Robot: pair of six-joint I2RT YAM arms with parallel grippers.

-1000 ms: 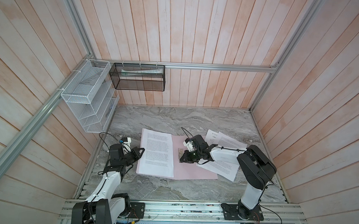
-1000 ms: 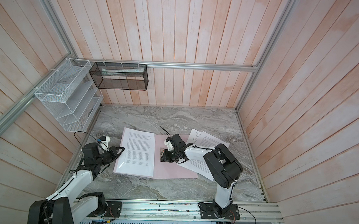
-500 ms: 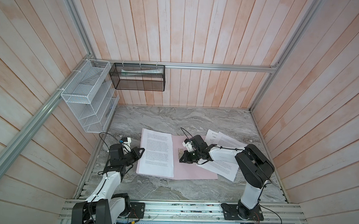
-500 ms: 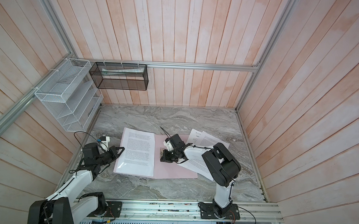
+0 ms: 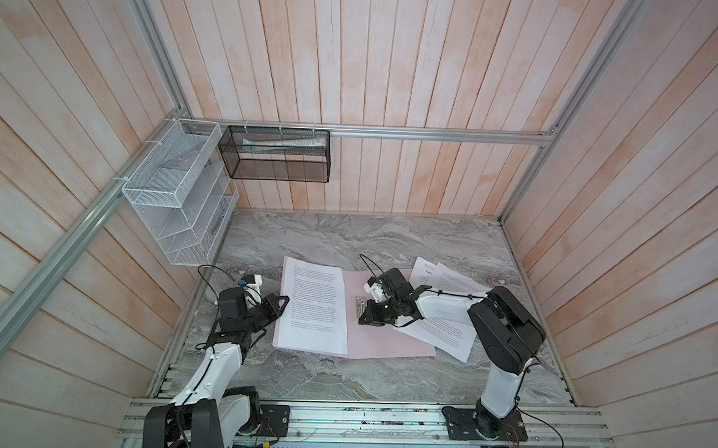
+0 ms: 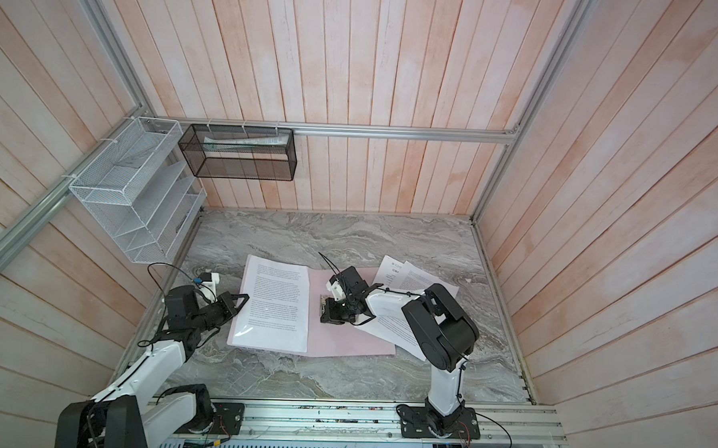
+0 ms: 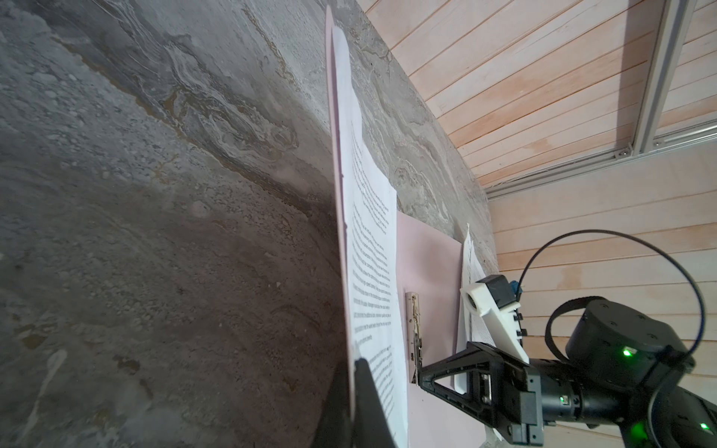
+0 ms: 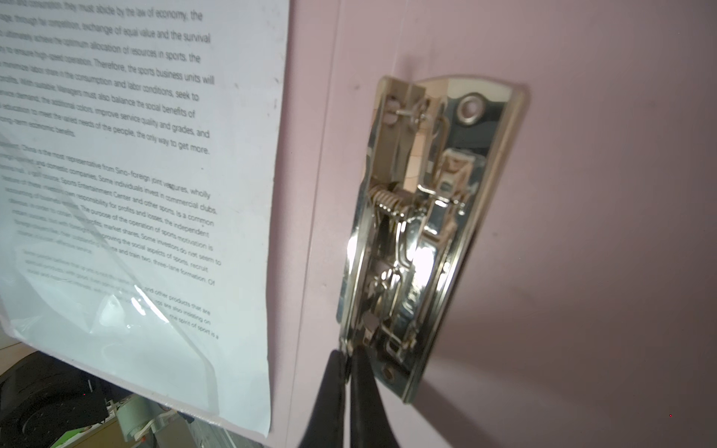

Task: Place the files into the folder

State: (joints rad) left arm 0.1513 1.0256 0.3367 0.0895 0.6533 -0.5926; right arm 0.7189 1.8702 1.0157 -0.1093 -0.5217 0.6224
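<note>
Pinched tight at the right gripper (image 8: pixel 351 362), tips nipping the end of the silver clip (image 8: pixel 426 232) by its raised plate, on the spine of the open pink folder (image 5: pixel 385 338). Closed too at the left gripper (image 5: pixel 281 302), on the outer edge of the folder's left flap, holding it up off the table with the printed sheet on it. Further out, loose sheets (image 5: pixel 450 279) under the right arm, overlapping the right flap, all on the marble table (image 5: pixel 348 241).

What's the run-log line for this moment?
left gripper: shut on folder's left edge | right gripper: shut on clip end | folder: open, left flap raised | loose files: at folder's right edge, unclipped
</note>
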